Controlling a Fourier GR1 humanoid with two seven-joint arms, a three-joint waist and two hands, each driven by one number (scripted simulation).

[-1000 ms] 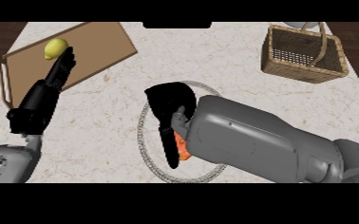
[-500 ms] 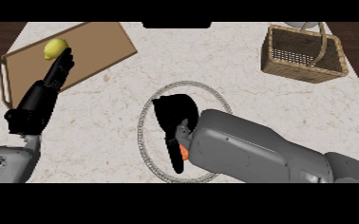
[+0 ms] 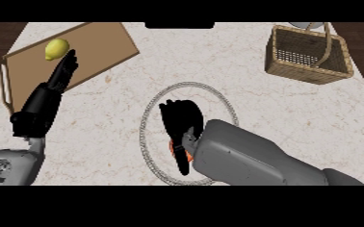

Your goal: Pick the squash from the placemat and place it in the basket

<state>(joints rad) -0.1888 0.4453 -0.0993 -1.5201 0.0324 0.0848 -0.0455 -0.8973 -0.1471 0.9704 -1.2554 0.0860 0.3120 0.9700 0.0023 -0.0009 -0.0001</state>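
The squash shows only as a sliver of orange on the round, grey-rimmed placemat at the counter's middle. My right hand lies over the squash with its fingers stretched toward the far side, hiding most of it; I see no fingers curled round it. The woven basket with its arched handle stands at the far right, well away from that hand. At the left edge my left hand rests open with its fingers up, holding nothing.
A wooden cutting board lies at the far left with a yellow lemon on it, just beyond my left fingertips. Bare marbled counter lies between the placemat and the basket.
My right hand and forearm have slid a little toward the near edge, settling lower over the squash. The left hand, lemon and basket have stayed put.
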